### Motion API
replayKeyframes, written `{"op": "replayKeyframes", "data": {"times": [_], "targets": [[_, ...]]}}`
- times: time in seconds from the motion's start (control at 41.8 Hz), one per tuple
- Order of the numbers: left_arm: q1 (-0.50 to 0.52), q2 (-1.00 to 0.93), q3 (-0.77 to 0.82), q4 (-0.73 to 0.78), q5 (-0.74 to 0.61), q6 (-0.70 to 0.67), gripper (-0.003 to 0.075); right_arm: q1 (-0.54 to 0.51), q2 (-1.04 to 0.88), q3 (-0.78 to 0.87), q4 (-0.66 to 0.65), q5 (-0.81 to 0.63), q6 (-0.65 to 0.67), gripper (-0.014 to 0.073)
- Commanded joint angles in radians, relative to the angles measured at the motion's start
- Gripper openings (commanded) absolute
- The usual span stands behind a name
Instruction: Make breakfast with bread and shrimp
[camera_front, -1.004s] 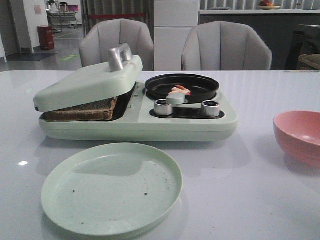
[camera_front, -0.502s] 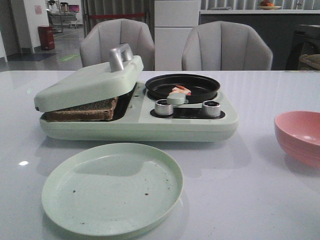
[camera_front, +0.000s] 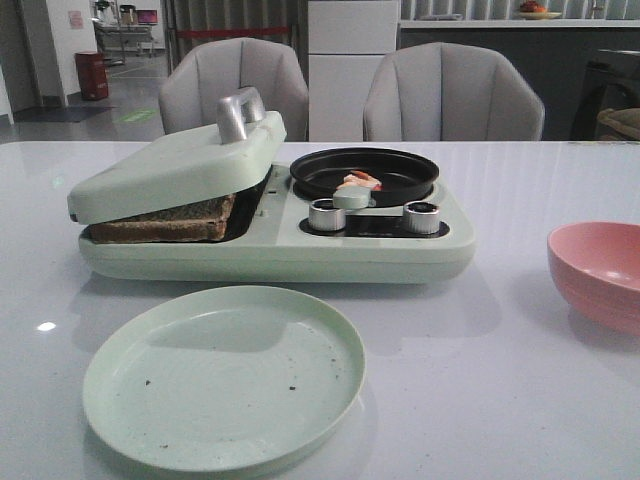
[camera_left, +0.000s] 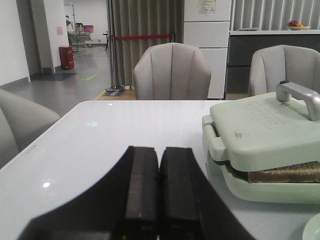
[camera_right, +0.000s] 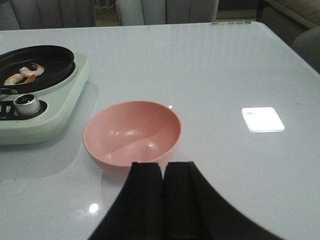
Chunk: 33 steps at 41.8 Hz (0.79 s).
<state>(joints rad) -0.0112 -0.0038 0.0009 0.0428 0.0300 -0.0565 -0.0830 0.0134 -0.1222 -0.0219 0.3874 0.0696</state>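
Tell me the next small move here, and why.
Probably bring the left gripper to the lid handle and open it. The bread sits under the lid, the plate is bare, and both grippers are shut and holding nothing. The left one is nearer the lid.

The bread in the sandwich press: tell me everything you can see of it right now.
The bread lies flat in the pale-green press's left bay, under the lid, which rests tilted on it and is not fully shut. Only a dark brown crust edge and toasted-looking side show; it looks like stacked slices, though the count is unclear. Neither gripper touches it.
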Motion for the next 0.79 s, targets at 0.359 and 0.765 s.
{"op": "replayKeyframes", "data": {"times": [0.359,0.765], "targets": [[0.004,-0.02,0.007,-0.008,-0.096,0.001,0.0101,-0.012,-0.045,0.132,0.004,-0.432,-0.008,0.0047],[0.004,-0.02,0.007,-0.008,-0.096,0.001,0.0101,-0.012,-0.046,0.133,0.009,-0.432,-0.01,0.0047]]}}
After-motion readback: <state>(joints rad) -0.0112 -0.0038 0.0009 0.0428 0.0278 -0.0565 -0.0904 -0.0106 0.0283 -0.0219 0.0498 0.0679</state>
